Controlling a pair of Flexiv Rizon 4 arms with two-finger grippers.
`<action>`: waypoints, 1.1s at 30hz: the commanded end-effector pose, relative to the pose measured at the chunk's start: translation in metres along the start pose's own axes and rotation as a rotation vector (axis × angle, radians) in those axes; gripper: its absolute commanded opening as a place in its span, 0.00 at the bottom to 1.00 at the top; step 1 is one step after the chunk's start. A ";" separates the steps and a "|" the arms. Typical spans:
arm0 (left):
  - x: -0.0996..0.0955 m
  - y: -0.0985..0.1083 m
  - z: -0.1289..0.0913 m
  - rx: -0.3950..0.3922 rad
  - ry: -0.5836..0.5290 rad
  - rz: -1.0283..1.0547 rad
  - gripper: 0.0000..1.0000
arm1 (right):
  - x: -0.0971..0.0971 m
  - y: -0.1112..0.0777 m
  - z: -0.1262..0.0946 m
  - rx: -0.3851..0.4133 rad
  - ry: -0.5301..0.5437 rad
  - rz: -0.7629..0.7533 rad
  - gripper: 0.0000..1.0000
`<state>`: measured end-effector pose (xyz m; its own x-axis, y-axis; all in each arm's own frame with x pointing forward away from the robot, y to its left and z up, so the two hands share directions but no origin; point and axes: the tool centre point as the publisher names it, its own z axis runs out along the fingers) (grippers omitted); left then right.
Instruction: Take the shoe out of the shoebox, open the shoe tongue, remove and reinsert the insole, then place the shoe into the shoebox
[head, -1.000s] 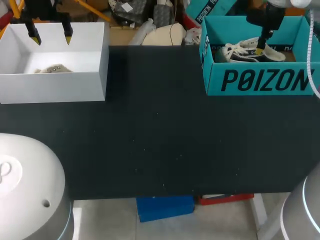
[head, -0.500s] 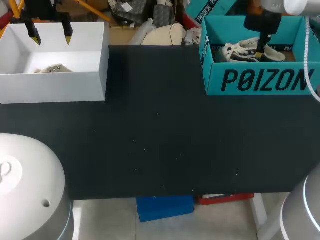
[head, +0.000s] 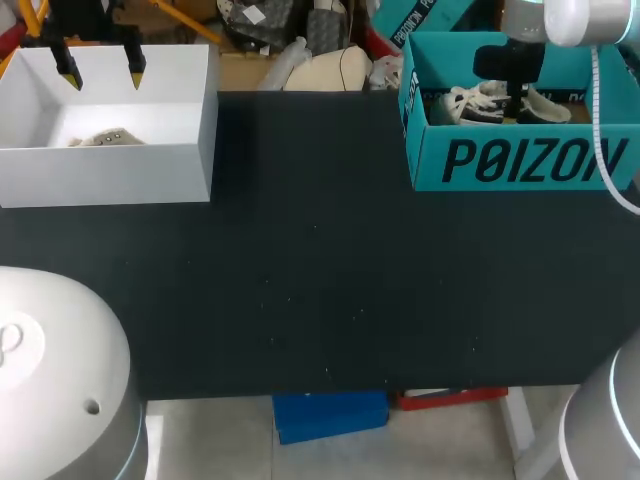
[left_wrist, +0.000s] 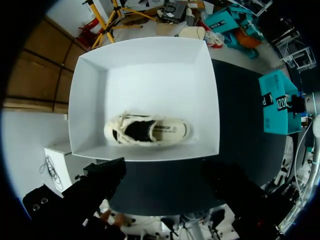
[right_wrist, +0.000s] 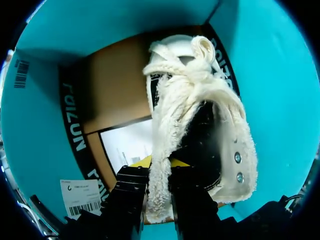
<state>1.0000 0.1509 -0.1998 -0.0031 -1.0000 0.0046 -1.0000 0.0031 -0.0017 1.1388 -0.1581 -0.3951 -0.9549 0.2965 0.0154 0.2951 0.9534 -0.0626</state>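
A cream shoe (head: 470, 103) with a dark body lies inside the teal shoebox (head: 520, 160) at the table's far right. My right gripper (head: 516, 98) reaches down into that box. In the right wrist view its fingers (right_wrist: 132, 200) stand on both sides of the fleecy side wall of the shoe (right_wrist: 200, 100), at the opening, but my right gripper (right_wrist: 159, 167) is not yet shut on it. My left gripper (head: 101, 73) hangs open above the white box (head: 110, 180) at the far left. It holds nothing and is well clear of the second shoe (left_wrist: 147, 131) lying in that box.
The black tabletop (head: 320, 270) stretches between the white box and the teal shoebox. The shoebox's walls (right_wrist: 45, 65) stand close around the right gripper on all sides. The teal box (left_wrist: 275, 102) also shows far off in the left wrist view.
My right arm has shifted a little to the left inside the shoebox, and its fingers are closing in on the shoe's side wall. The left arm has not moved.
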 end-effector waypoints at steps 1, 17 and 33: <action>0.000 0.000 0.000 -0.001 -0.002 -0.001 1.00 | -0.003 0.001 0.008 0.026 -0.010 -0.018 0.14; 0.000 0.000 0.000 -0.001 -0.002 -0.001 1.00 | 0.003 -0.017 -0.016 0.018 -0.032 0.024 0.00; 0.000 0.000 0.000 -0.001 -0.002 -0.001 1.00 | 0.061 -0.032 -0.177 0.123 -0.215 0.071 0.00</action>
<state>1.0000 0.1509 -0.1997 -0.0032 -1.0000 0.0045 -1.0000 0.0032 -0.0017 1.1207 -0.1820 -0.2979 -0.9329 0.3497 -0.0865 0.3598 0.9161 -0.1767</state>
